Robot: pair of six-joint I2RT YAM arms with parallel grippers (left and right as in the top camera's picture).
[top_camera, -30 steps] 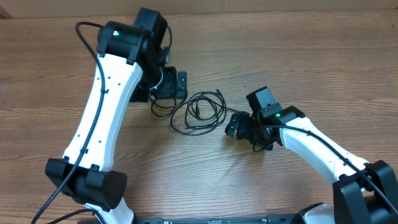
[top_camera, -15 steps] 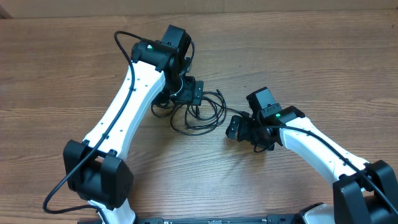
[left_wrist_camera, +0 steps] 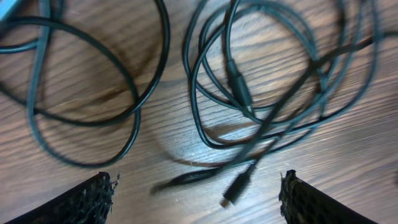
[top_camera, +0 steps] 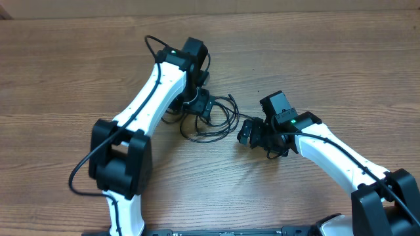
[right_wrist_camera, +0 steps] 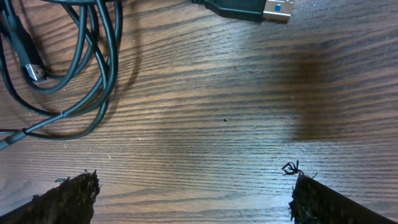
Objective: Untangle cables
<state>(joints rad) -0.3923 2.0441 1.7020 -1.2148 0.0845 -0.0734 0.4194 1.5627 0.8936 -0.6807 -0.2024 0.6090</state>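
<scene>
The cables (top_camera: 213, 121) lie as a loose black coil on the wooden table (top_camera: 65, 78), just above the middle of the overhead frame, between the two grippers. Over the last second the left gripper (top_camera: 202, 105) has swung in from the upper left and now sits over the coil's left edge. The right gripper (top_camera: 248, 133) has held its place just right of the coil. Both grippers have their fingers spread wide with nothing between them. In the left wrist view the loops and a small plug (left_wrist_camera: 233, 193) fill the frame above the fingertips, though blur there makes it hard to say which strand lies on top. The coil's shape looks unchanged, and the left gripper seems placed for another pick.
</scene>
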